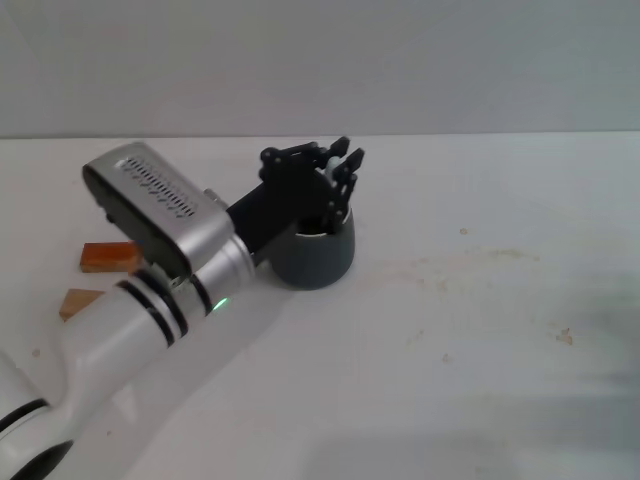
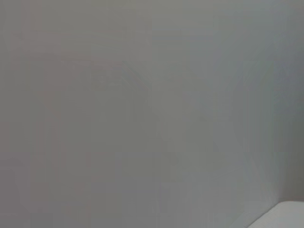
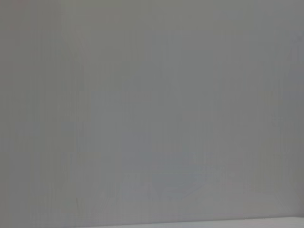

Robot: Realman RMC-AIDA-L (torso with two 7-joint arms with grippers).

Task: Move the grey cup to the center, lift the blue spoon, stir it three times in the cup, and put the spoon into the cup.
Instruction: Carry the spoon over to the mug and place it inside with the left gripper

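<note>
Grey cup (image 1: 318, 258) is what this moment turns on, yet nearest the camera comes the left arm's white forearm and silver wrist block (image 1: 160, 205), rising from the lower left and slanting up toward mid-table. Just outside that arm lie two small brown wooden blocks (image 1: 108, 257), untouched. Beyond the wrist, the black left gripper (image 1: 335, 180) hangs directly over the cup's mouth, tips pointing sideways above the rim. Between its fingers (image 1: 345, 172) shows a pale sliver, probably the blue spoon (image 1: 331, 186) handle, so the fingers appear pinched on it, with the bowl hidden inside the cup. That level reach suits stirring or dropping the spoon in. The cup sits on the white table (image 1: 480, 330) immediately below the fingertips. The right arm is nowhere visible; its wrist camera faces only blank wall.
</note>
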